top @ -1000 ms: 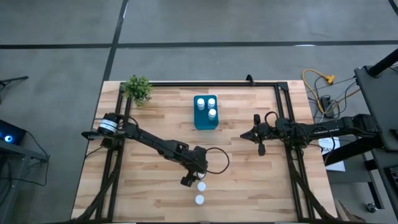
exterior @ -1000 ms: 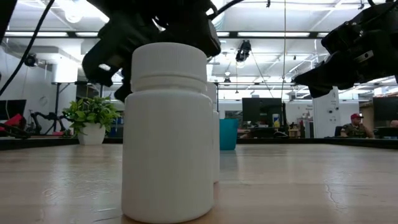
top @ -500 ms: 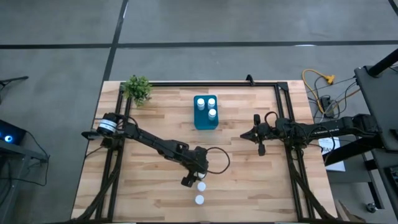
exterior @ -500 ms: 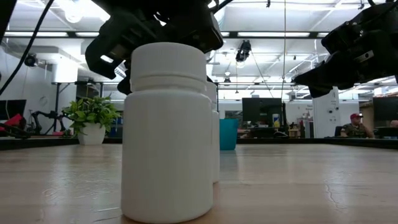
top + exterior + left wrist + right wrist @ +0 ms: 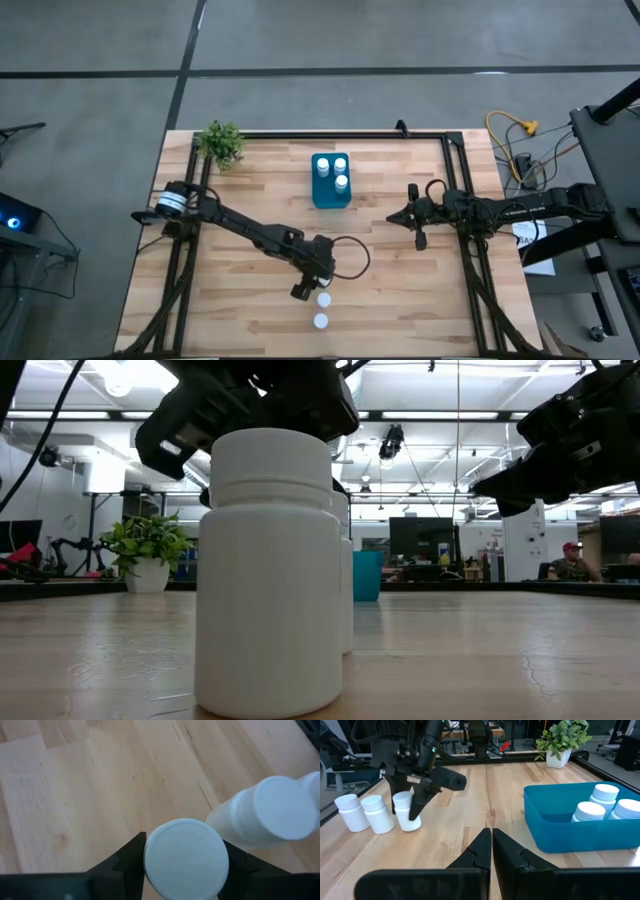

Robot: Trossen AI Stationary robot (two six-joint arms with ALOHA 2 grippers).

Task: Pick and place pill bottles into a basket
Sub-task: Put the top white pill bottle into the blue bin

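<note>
Three white pill bottles are in a row near the table's front edge. Two of them (image 5: pixel 323 299) (image 5: pixel 320 321) show from above. The third (image 5: pixel 405 815) is under my left gripper (image 5: pixel 186 865), which is shut on it. In the low view the nearest bottle (image 5: pixel 270 570) fills the foreground, with my left gripper (image 5: pixel 250 410) above it. The teal basket (image 5: pixel 318 196) stands on the table's far middle and holds three bottles (image 5: pixel 600 805). My right gripper (image 5: pixel 490 840) hangs shut over the table's right part, touching nothing. My left gripper pinches the far bottle of the row by two opposite sides of its round white cap (image 5: pixel 150 857), one dark finger (image 5: pixel 131 860) on each side. The fingers come slanting down from above and from the table's left. The bottle is upright, its base (image 5: pixel 410 826) just off the table.
A small green plant (image 5: pixel 221 143) in a white pot stands at the far left corner. A black metal frame (image 5: pixel 330 133) runs along the table's edges. Bare wood lies between the bottle row and the basket. A person sits in the room beyond (image 5: pixel 570 565).
In the low view my left gripper's dark finger has drawn in toward the bottles, while the arm has risen slightly. The gripped bottle has risen slightly; the others have not moved.
</note>
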